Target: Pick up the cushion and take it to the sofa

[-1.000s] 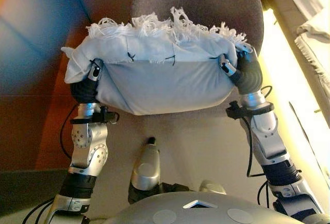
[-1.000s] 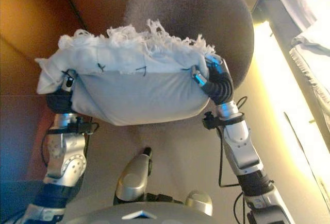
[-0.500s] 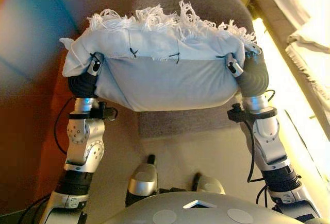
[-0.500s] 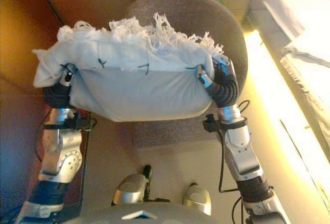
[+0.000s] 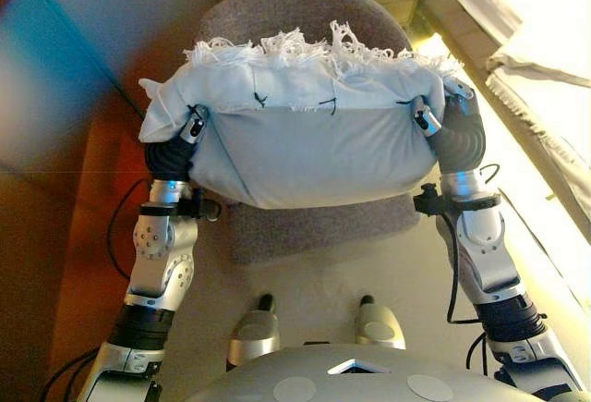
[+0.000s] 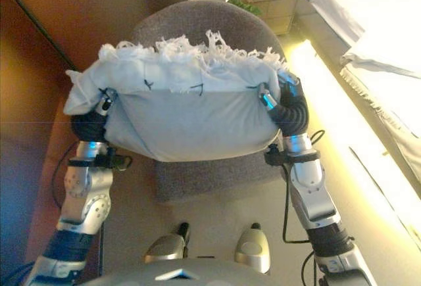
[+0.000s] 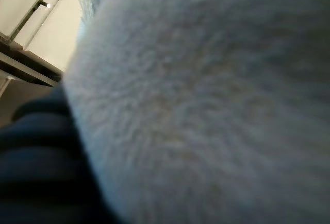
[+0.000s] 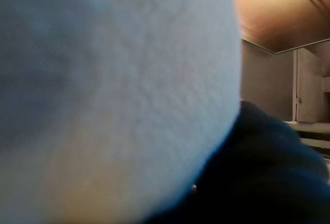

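Left eye view shows the cushion (image 5: 305,139), pale blue-white with a white fringe along its far edge, held up in the air between the two hands. The left hand (image 5: 175,148) presses against the cushion's left end, and one dark-tipped finger (image 5: 193,127) lies on the cloth there. The right hand (image 5: 452,129) presses against the right end in the same way, with a finger (image 5: 423,121) on the front face near the top corner. Most of each hand is hidden behind the cushion or under its dark cover, so I cannot tell if the fingers are curled or straight.

The cushion hangs above a grey round chair (image 5: 305,14) (its seat shows under the cushion and its curved back behind the fringe), and it does not touch the seat as far as the views show. On the right side of the chair there is a bed (image 6: 381,43) with white sheets, well apart from the cushion. Behind the chair, near the far right, stands a small wooden nightstand (image 6: 266,0).

Both wrist views are almost filled by the cushion's cloth from very close. The left wrist view shows also a pale cabinet (image 7: 36,13) past the cushion's edge.
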Tool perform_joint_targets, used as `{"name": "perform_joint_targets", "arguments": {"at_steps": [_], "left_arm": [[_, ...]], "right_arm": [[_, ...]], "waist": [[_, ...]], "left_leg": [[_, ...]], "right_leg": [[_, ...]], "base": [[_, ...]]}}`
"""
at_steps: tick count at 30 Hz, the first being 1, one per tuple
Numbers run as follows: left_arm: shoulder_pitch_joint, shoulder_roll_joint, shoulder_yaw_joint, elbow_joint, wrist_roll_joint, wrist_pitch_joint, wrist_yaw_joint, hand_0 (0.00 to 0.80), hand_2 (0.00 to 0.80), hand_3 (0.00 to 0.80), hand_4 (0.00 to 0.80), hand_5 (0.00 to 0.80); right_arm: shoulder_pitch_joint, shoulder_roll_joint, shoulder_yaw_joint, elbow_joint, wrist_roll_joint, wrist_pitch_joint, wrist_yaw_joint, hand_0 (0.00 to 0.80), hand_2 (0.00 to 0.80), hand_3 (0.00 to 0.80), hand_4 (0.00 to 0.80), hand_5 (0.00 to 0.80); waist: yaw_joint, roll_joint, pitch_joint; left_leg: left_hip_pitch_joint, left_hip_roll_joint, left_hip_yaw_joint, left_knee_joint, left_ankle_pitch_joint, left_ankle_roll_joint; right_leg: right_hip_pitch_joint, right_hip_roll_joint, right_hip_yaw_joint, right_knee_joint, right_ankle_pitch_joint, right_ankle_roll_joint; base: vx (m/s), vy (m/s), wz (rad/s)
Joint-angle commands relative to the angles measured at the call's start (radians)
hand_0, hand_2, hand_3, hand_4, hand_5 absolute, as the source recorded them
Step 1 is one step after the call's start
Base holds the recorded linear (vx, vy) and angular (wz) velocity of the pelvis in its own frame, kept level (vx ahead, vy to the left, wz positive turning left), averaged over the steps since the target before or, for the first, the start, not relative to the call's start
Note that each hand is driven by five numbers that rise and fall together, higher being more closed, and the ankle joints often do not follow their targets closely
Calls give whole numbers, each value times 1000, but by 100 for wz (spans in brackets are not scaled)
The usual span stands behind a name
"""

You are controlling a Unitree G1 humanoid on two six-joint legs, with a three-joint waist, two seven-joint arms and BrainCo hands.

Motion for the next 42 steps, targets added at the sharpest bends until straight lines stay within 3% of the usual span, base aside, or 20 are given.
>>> {"name": "perform_joint_targets", "arguments": {"at_steps": [1, 3, 4, 6, 8, 10, 12, 16, 19, 31, 42], "left_arm": [[8, 16, 53, -138, -75, -66, -33, 800, 800, 800, 800, 800], [39, -7, 46, -161, -56, -78, -44, 800, 800, 800, 800, 800], [49, -20, 36, -163, -47, -87, -47, 800, 800, 800, 800, 800], [41, -30, 17, -155, -44, -88, -42, 800, 800, 800, 800, 800], [12, -36, -12, -144, -30, -80, -25, 800, 800, 800, 800, 800], [-34, -38, -45, -124, -20, -68, -7, 800, 800, 800, 800, 800], [-79, -45, -66, -98, -14, -48, 22, 800, 800, 800, 800, 800], [-119, -63, -72, -37, -16, -12, 60, 800, 800, 800, 800, 800], [-133, -70, -73, 11, 9, 5, 67, 800, 800, 800, 800, 800], [-256, -72, -70, 190, 75, 74, 82, 800, 800, 800, 800, 800], [-472, -98, -142, 511, 76, 154, 130, 800, 800, 800, 800, 800]], "right_arm": [[-53, -17, -72, -103, 78, -42, 73, 800, 800, 800, 800, 800], [-17, -16, -73, -98, 62, -65, 93, 800, 800, 800, 800, 800], [3, -8, -70, -93, 41, -70, 97, 800, 800, 800, 800, 800], [2, -8, -56, -75, 13, -68, 68, 800, 800, 800, 800, 800], [-24, -5, -32, -41, -20, -58, 22, 800, 800, 800, 800, 800], [-54, -6, -19, -18, -40, -36, -25, 800, 800, 800, 800, 800], [-88, -12, -12, 18, -29, -15, -35, 800, 800, 800, 800, 800], [-141, 0, 0, 69, -14, 37, -23, 800, 800, 800, 800, 800], [-166, 16, 13, 105, -19, 57, -23, 800, 800, 800, 800, 800], [-324, 102, 71, 326, -21, 132, -56, 800, 800, 800, 800, 800], [-561, 169, 161, 636, 30, 229, -201, 800, 800, 800, 800, 800]], "waist": [[6, -51, -67], [21, -69, -62], [35, -82, -52], [58, -81, -35], [70, -64, -19], [75, -50, -12], [80, -52, -13], [72, -46, -59], [75, -42, -88], [104, -35, -126], [101, -23, -156]], "left_leg": [[118, 31, 19, 335, -18, -10], [24, -8, 14, 495, 37, 3], [-48, -27, 34, 546, 53, 14], [-108, -63, 68, 508, 36, 27], [-106, -38, 154, 324, 55, 9], [-106, -31, 198, 178, 93, -5], [-104, -49, 170, 150, 91, -7], [2, -46, 184, -4, 32, -7], [41, -40, 188, -50, 22, -5], [95, -40, 186, -111, 17, 12], [132, -44, 195, -124, 6, 14]], "right_leg": [[-28, -11, -31, -142, 181, -27], [9, -3, -50, -151, 174, -62], [38, 1, -58, -157, 167, -80], [86, 16, -70, -175, 148, -79], [137, 39, -98, -209, 126, -73], [169, 50, -114, -240, 120, -67], [182, 45, -119, -256, 122, -62], [191, 32, -148, -286, 129, -52], [194, 31, -158, -295, 125, -47], [208, 22, -188, -304, 126, -31], [232, 8, -198, -304, 125, -25]], "base": [[290, -312, -4], [248, -318, -2], [216, -262, 3], [196, -149, 4], [189, -26, 18], [130, 53, 44], [102, 72, 57], [112, 86, 28], [125, 24, 27], [103, 34, 13], [92, 36, 4]]}}
